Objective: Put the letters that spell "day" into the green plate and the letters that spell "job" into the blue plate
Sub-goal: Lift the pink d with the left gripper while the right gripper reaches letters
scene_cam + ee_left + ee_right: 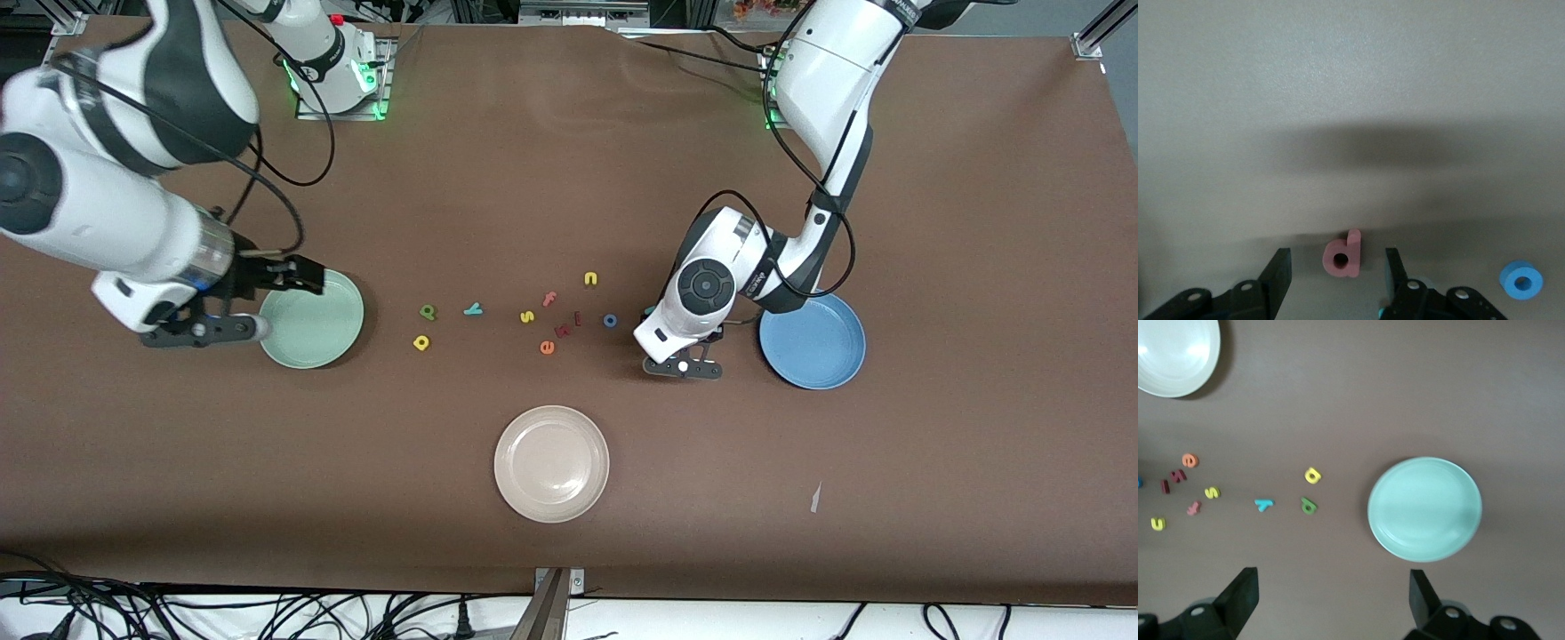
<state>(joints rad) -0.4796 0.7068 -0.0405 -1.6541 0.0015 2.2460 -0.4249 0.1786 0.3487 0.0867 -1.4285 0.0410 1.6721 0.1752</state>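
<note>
The left pincer [1335, 270] stands apart around the red b [1343, 254] beside the blue plate [813, 341], while the right pincer [1331, 590] moves spread high up by the green plate [312, 320].

Left gripper [683, 365] down at table beside blue plate [813, 341], at its nine o'clock. Right gripper [233, 307] high up by green plate [312, 319]. Cream plate [551, 463] nearest camera.
</note>
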